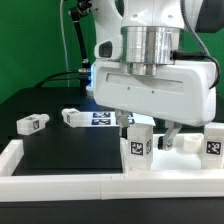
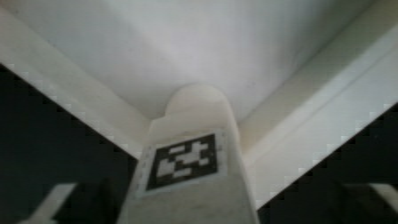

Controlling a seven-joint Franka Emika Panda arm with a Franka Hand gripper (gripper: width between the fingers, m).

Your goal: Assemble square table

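Gripper [image 2: 210, 208] open; fingertips [image 2: 54, 205] stand either side of an upright table leg [image 2: 192, 150]; dark gap on both sides, no touch seen; tag on the leg faces the wrist camera; exterior view: same leg at 5 o'clock on the white surface, just behind the white border strip [image 1: 60, 178]; second leg [image 1: 213, 143] at 4 o'clock; third leg [image 1: 31, 123] at 9 o'clock; fourth leg [image 1: 72, 117] at 9 o'clock, well apart from the gripper.
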